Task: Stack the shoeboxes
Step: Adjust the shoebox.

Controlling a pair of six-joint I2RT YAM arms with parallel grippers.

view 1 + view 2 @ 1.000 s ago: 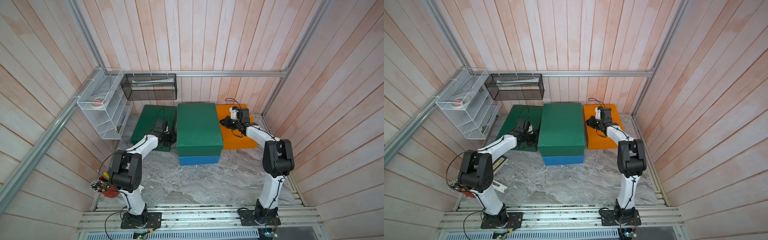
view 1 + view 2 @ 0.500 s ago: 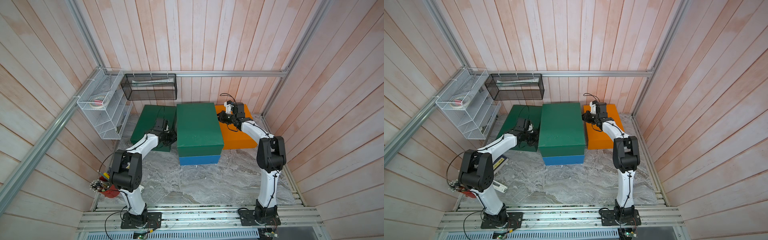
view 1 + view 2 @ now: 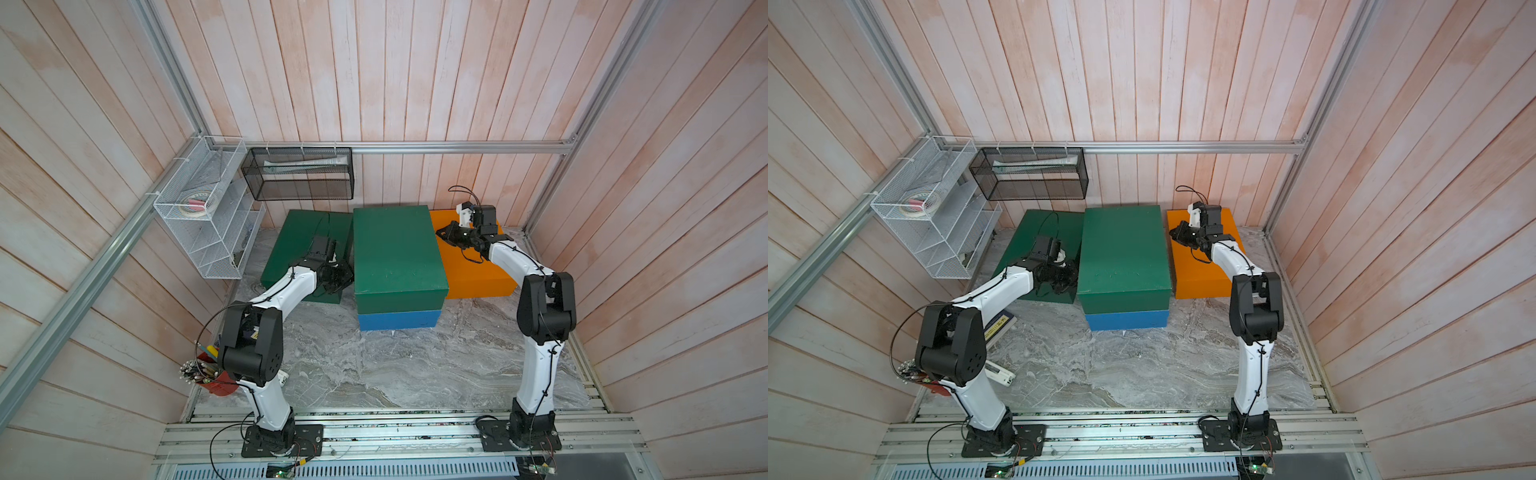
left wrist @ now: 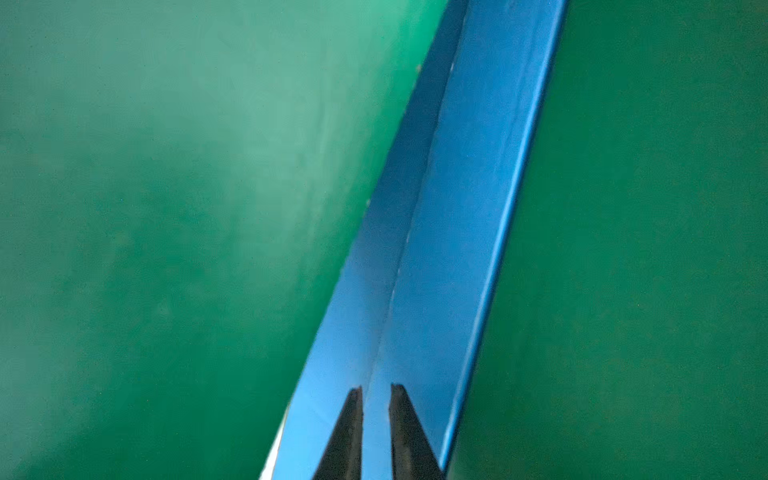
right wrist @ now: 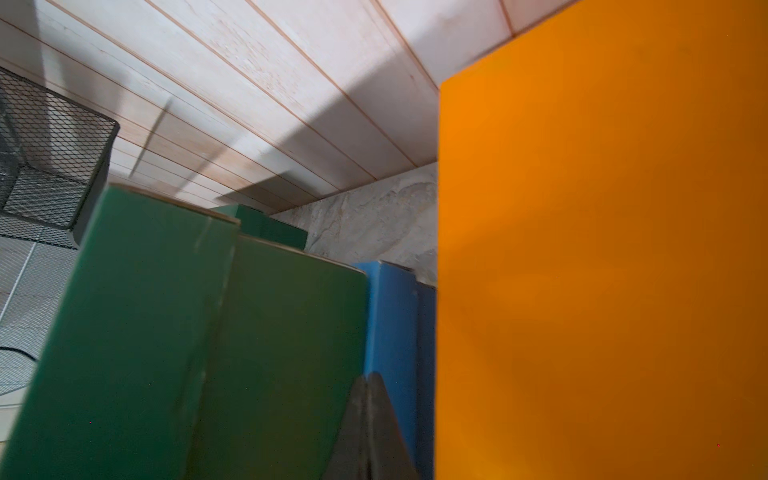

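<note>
In both top views a dark green shoebox [image 3: 395, 249] [image 3: 1123, 249] lies stacked on a blue shoebox [image 3: 399, 320] [image 3: 1127, 320] mid-floor. A second green shoebox [image 3: 299, 237] [image 3: 1034, 232] sits to the left, and an orange shoebox [image 3: 469, 274] [image 3: 1196, 270] to the right. My left gripper [image 3: 345, 274] [image 4: 376, 388] is at the stack's left side, against the blue box [image 4: 449, 208], fingers a narrow gap apart and empty. My right gripper [image 3: 442, 232] [image 5: 370, 376] is shut and empty, above the orange box, its tips beside the stack's green side [image 5: 208, 332].
A white wire rack [image 3: 203, 208] and a black mesh basket [image 3: 299, 174] hang on the back-left walls. A red cup of pencils [image 3: 212, 374] and a navy book with a yellow label [image 3: 1000, 324] lie by the left arm's base. Walls close in on three sides.
The right gripper has slid toward the back wall along the stack's right side. The left gripper has stayed in place, and its fingers have parted slightly.
</note>
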